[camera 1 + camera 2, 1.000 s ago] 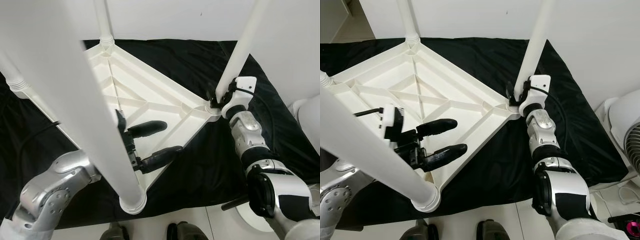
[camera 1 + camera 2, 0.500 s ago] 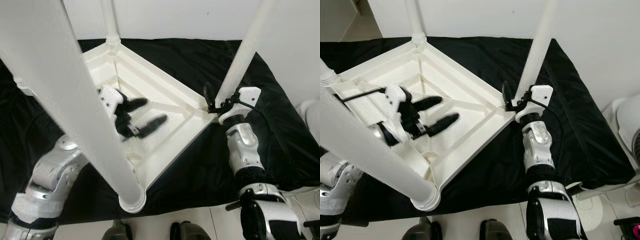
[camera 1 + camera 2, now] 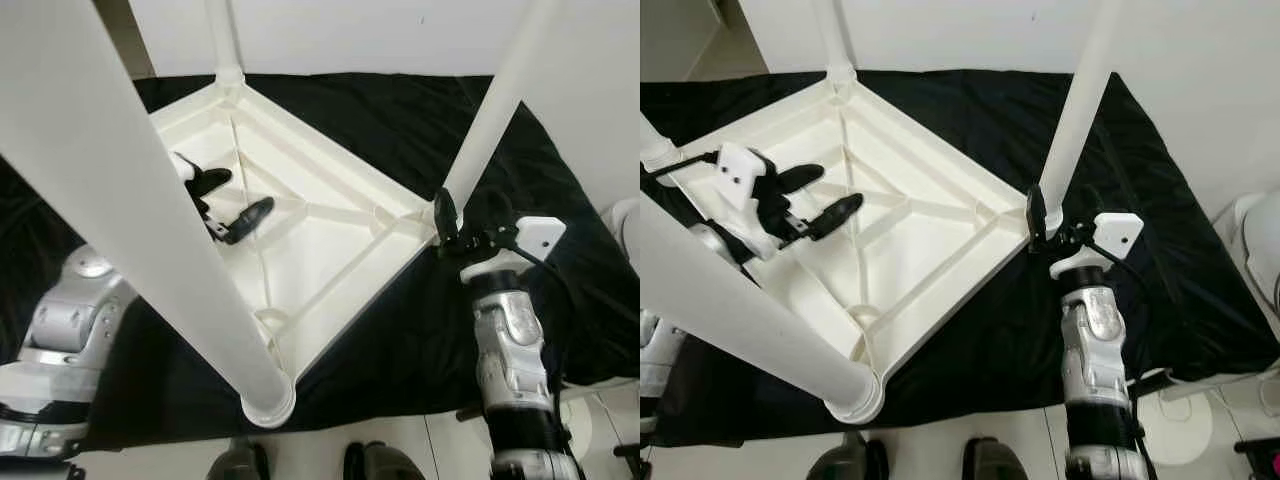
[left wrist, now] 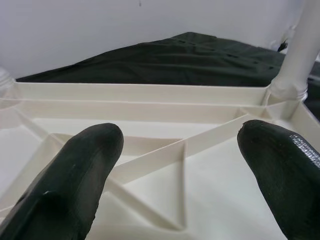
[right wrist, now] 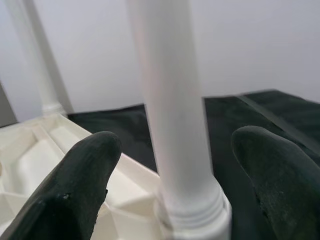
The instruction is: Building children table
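Hovering over the upturned white table, left gripper and right gripper, jaws wide, empty.

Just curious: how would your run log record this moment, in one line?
table top: upside down | left gripper: open above it | right gripper: open beside leg

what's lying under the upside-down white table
A black cloth lies under the upside-down white table, spreading past its edges on every side in view. The tabletop covers the cloth's middle, so nothing beneath it can be seen there.
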